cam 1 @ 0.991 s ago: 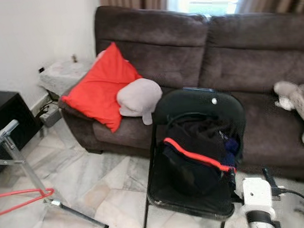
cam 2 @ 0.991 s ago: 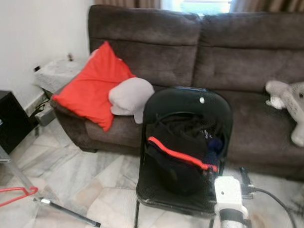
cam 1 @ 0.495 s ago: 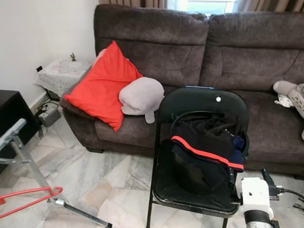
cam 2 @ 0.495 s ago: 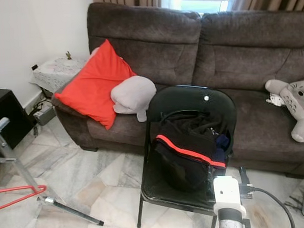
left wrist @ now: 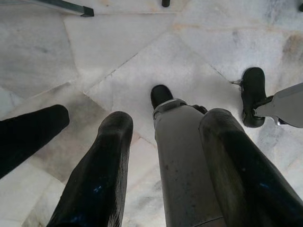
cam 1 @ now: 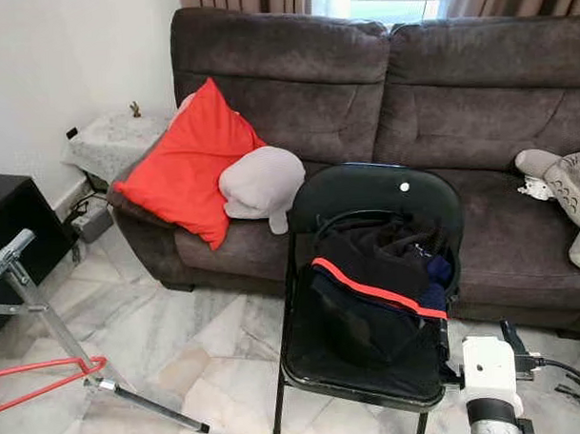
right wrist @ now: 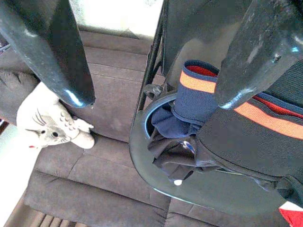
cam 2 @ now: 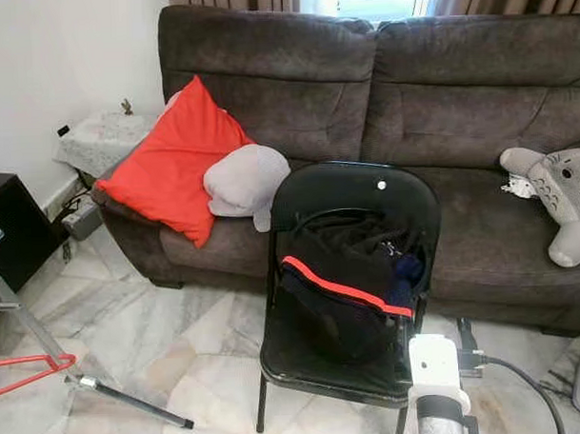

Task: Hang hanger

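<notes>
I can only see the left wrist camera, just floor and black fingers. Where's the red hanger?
Observer: The red hanger sits by the metal rack, on the robot's left side, well above the floor.
Operator: Is there a chair?
Observer: Yes, a black folding chair stands in front of a brown sofa, with dark clothes with a red stripe piled on its seat.
Operator: What's the right gripper doing?
Observer: The right gripper is open and holds nothing; it points at the chair's edge and the clothes.
Operator: Any toys?
Observer: A grey stuffed animal lies on the sofa's right end.
</notes>
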`<state>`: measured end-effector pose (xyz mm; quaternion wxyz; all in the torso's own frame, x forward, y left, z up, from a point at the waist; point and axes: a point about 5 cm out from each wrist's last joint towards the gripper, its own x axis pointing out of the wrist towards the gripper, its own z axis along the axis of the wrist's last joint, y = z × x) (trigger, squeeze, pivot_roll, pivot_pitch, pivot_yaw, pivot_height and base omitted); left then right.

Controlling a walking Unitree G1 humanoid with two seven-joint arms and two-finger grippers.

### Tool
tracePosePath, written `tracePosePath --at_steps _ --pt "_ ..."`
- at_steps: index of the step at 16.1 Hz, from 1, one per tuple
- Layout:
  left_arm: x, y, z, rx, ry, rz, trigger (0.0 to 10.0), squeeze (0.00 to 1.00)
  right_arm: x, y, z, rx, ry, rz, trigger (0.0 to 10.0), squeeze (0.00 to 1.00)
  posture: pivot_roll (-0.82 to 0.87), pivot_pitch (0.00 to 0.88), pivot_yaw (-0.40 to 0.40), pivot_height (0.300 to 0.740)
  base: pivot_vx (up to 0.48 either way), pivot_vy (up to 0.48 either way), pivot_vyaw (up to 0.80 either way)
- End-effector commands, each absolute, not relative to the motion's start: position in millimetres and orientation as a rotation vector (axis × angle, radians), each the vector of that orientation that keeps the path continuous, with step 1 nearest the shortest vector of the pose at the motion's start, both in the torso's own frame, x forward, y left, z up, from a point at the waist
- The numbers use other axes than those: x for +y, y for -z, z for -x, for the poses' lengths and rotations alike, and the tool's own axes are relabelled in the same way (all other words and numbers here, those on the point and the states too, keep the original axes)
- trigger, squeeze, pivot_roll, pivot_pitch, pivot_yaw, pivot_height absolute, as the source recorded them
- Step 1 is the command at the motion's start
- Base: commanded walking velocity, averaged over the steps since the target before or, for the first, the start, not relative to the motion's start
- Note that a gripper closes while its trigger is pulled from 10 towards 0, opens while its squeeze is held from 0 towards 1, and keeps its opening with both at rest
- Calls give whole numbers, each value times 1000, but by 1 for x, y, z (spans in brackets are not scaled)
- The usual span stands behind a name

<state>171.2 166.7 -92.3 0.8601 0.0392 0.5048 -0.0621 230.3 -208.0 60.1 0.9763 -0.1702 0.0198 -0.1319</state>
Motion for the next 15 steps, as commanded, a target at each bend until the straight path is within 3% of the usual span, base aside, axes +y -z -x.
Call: tracePosePath --at_steps 1,9,11,15 --pt "174 96 -160 1087 124 -97 10000 0 -206 -63 -232 25 265 333 10000 0 -15 18 25 740 0 0 0" --pt "162 99 -156 1097 132 -91 10000 0 -199 -66 -234 5 216 358 10000 0 -16 17 25 740 0 0 0" --pt "163 100 -154 1103 131 -92 10000 0 -198 -67 -235 2 207 361 10000 0 -16 17 25 740 0 0 725" --pt "158 101 -152 1107 134 -91 10000 0 -198 -66 -235 7 211 350 10000 0 -16 17 25 740 0 0 0"
